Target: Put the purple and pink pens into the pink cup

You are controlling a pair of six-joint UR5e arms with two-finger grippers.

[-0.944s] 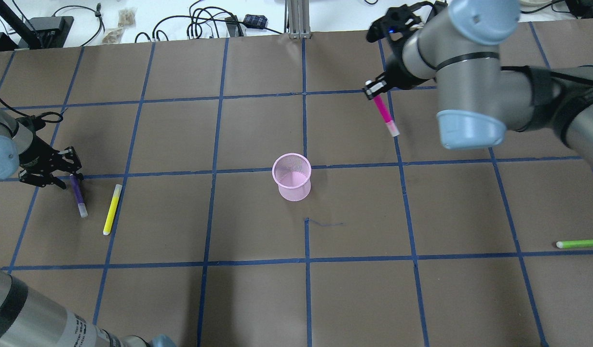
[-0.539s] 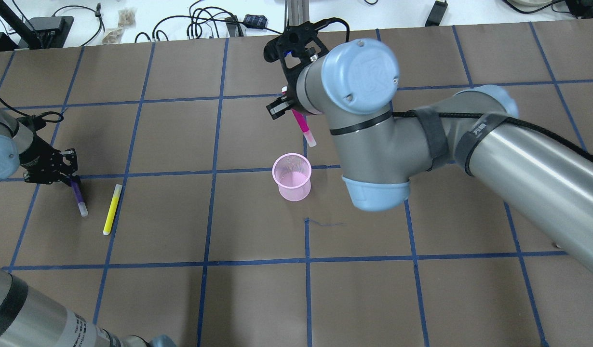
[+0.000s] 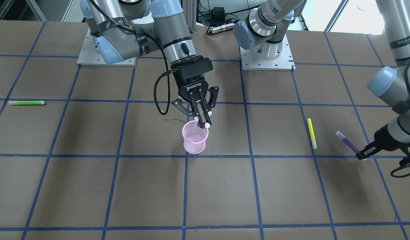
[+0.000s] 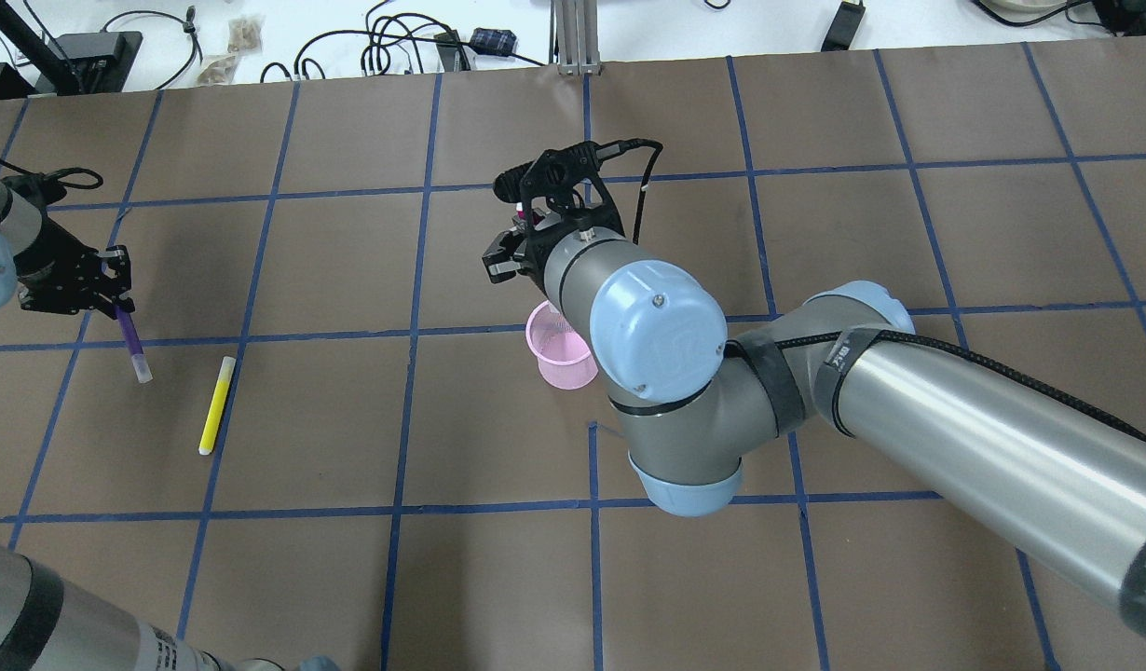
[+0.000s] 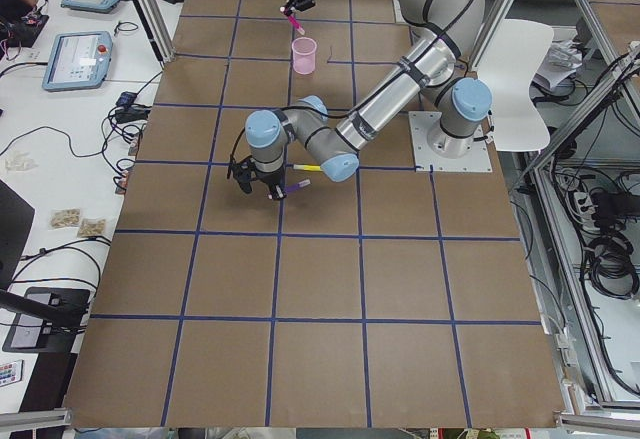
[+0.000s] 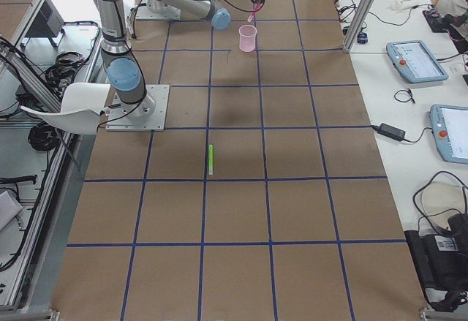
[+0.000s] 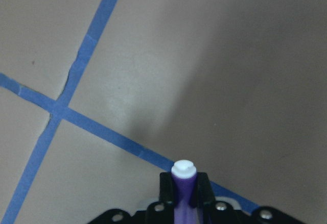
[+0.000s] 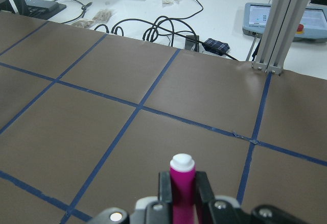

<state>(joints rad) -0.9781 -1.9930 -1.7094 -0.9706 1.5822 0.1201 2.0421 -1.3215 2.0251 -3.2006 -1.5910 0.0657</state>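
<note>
Both pens are in hand but neither is in the pink cup (image 3: 195, 143), so I judge the task roughly half done. The right gripper (image 3: 202, 122), pinched shut on the pink pen (image 8: 182, 189), holds its white tip at the cup's mouth, ready for the drop, while the left gripper (image 3: 365, 154), closed on the purple pen (image 3: 347, 142), hangs near the left end of the bench (image 3: 125, 186), well apart from the cup, with its whole carry left to do. "ROBOTIQ" reads in white on the right gripper's body; lettering on the left arm (image 3: 400, 26) is too cut off to read surely.
</note>
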